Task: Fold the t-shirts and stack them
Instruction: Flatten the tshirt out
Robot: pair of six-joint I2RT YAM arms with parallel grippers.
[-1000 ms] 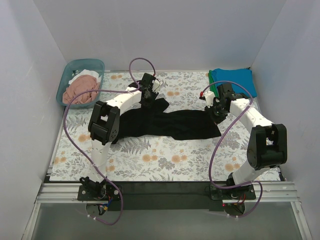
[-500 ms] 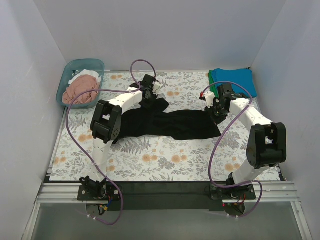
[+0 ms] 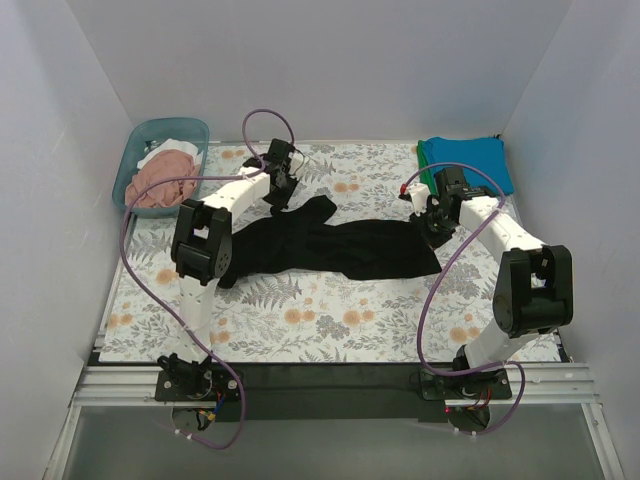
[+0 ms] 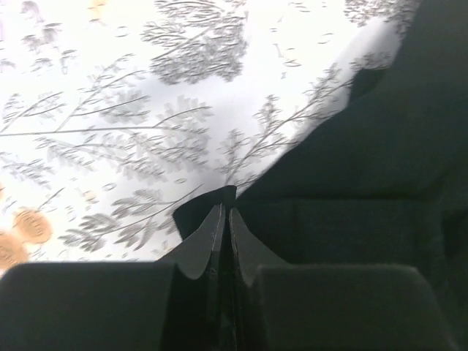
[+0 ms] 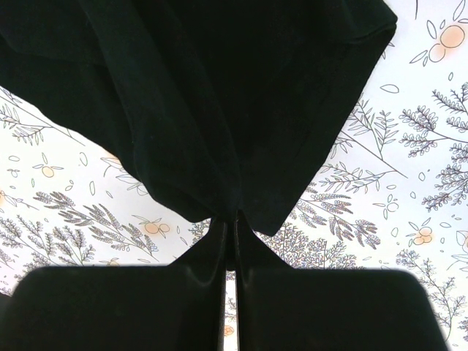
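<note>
With the left gripper [image 4: 223, 216] and right gripper [image 5: 229, 219] each clamped on the black t-shirt [image 3: 350, 250], spreading seems underway, needing an even, taut lift.

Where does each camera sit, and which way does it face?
Top external: high behind the robot, facing down on the floral table cloth; left arm and right arm show.
Left wrist: on the left arm, facing down past the left tool, shut on the black cloth t-shirt.
Right wrist: likewise on the right arm; right tool shut on that t-shirt.
Shared: all three show the t-shirt.
</note>
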